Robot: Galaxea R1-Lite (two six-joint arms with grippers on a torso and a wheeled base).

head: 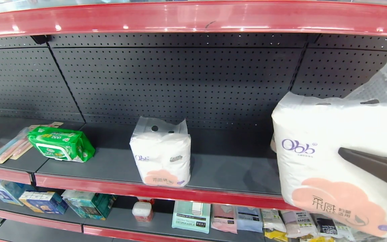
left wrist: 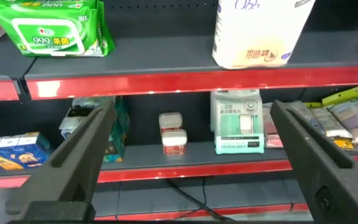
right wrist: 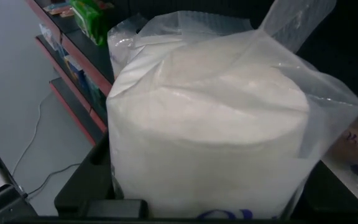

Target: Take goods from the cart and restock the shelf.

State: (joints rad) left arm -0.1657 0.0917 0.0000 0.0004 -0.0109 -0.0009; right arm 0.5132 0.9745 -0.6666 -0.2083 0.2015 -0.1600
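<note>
Plastic-wrapped tissue pack (head: 331,161), likely light, squashy and slippery, is clamped mid-body by right gripper (right wrist: 210,199); left gripper (left wrist: 191,112) holds fingers apart

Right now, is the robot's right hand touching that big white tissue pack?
Touching. The right wrist view shows the tissue pack wedged between the dark fingers of the right hand.
</note>
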